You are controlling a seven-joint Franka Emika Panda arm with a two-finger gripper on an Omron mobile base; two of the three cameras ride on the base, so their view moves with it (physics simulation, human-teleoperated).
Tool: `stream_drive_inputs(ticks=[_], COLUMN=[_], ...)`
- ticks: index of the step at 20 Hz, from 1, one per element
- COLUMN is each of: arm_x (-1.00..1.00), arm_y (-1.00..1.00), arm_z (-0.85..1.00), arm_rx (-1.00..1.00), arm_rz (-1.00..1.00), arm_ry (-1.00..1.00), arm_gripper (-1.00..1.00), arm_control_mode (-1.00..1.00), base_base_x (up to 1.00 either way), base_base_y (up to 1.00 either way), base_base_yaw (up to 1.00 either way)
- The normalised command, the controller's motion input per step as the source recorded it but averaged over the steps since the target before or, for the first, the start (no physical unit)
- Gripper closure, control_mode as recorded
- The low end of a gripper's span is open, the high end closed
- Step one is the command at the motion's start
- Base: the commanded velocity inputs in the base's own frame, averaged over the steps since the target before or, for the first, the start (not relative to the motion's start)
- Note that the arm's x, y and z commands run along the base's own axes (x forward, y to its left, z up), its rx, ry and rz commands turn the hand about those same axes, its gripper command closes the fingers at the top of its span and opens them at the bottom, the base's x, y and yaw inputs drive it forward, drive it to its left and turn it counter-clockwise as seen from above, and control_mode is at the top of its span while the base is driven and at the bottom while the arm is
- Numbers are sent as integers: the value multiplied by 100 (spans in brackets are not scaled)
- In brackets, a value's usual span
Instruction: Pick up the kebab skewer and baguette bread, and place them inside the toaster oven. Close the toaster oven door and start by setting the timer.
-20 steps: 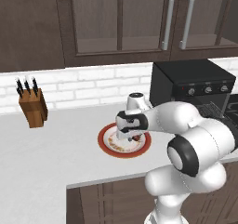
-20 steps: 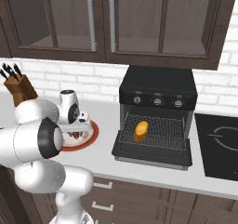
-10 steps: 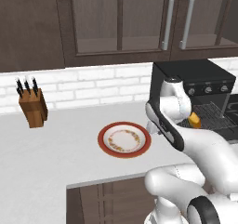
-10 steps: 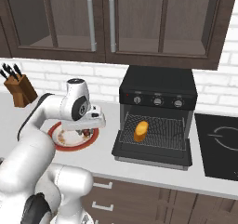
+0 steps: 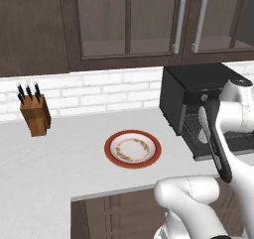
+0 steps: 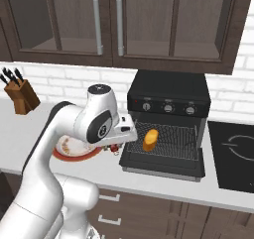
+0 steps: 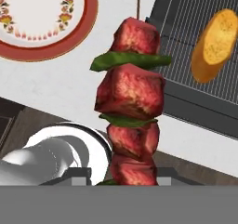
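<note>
The fingers (image 7: 132, 174) grasped the kebab skewer (image 7: 131, 102) over the worktop (image 5: 74, 158), left of the toaster oven (image 6: 168, 121) holding the bread (image 6: 150, 140).

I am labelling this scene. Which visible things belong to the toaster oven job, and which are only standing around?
Job:
- kebab skewer, held in the tool
- baguette bread, on the rack
- toaster oven
- toaster oven door, open

Standing around:
- plate
- knife block
- cooktop
</note>
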Motion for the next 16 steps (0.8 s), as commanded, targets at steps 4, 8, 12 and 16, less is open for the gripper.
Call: stream_drive_inputs(ticks=[4, 8, 12, 16], arm_x=[-7, 11, 44, 10], arm_y=[-100, -100, -96, -26], arm_z=[24, 2, 4, -1], arm_rx=[3, 7, 12, 15], arm_rz=[-3, -6, -4, -4], arm_ry=[0, 0, 0, -2], arm_gripper=[100, 100, 100, 100], arm_control_mode=[-100, -100, -100, -100], base_base_x=[0, 0, 0, 0], base_base_y=[0, 0, 0, 0], base_base_yaw=[0, 0, 0, 0])
